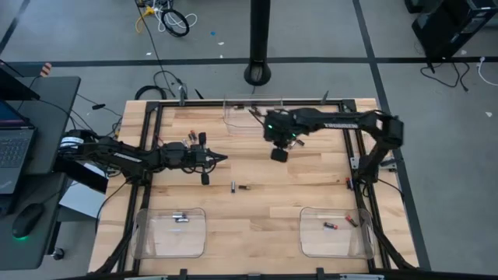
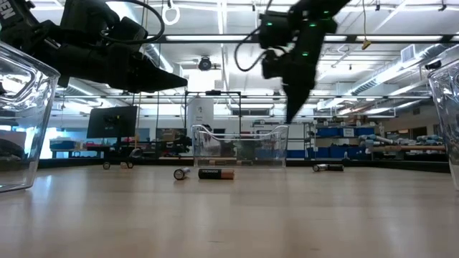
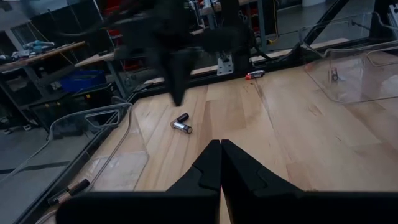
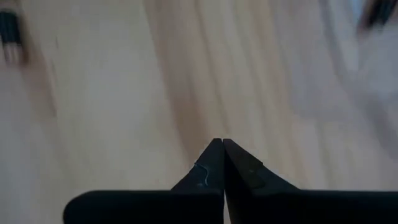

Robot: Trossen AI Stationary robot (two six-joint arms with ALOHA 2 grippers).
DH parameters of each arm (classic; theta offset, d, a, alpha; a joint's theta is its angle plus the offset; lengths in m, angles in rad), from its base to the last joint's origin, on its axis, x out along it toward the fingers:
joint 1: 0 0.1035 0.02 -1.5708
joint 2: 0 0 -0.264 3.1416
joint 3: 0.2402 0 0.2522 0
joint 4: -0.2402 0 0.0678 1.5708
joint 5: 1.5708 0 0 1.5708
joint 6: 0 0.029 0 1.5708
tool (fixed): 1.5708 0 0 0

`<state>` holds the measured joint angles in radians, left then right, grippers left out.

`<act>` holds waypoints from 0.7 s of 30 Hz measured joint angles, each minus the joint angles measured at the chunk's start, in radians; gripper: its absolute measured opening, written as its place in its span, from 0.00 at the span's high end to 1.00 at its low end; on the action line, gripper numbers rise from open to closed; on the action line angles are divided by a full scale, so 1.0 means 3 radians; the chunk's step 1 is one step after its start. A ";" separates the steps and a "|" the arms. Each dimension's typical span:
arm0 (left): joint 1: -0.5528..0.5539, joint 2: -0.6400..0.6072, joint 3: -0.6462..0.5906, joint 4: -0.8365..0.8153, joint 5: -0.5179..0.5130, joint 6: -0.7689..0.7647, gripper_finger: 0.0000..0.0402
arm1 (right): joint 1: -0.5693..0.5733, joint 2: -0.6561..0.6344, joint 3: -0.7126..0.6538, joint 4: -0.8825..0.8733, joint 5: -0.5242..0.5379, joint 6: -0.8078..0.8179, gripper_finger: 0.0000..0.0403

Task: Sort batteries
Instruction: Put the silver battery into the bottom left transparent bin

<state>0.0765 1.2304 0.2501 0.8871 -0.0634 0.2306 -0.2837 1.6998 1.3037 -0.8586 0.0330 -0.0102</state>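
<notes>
Two clear plastic bins at the near edge, left (image 1: 170, 232) and right (image 1: 334, 231), each hold small cylindrical batteries | two more batteries (image 1: 240, 187) lie mid-table | left gripper (image 1: 223, 159) pinched empty above the wood | right gripper (image 1: 278, 154) likewise, beside far clear bin (image 1: 243, 117)

Wooden table (image 1: 257, 218), three clear bins (image 1: 170, 233), laptop (image 1: 14, 148), mouse (image 1: 28, 220), floor cables (image 1: 173, 19)
</notes>
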 joint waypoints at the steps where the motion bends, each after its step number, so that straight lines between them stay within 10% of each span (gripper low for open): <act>1: 0.0001 0.0000 0.0000 0.0001 0.0000 0.0000 0.97 | 0.0021 -0.0098 -0.0129 -0.0015 0.0000 0.0077 0.98; 21: 0.0001 0.0000 0.0000 0.0008 0.0000 -0.0020 0.97 | 0.0584 -0.1500 -0.1450 -0.1538 -0.0085 0.1490 0.94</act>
<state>0.0767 1.2304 0.2501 0.8894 -0.0635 0.2245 -0.1084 1.2499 0.8688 -1.3199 0.0074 0.4368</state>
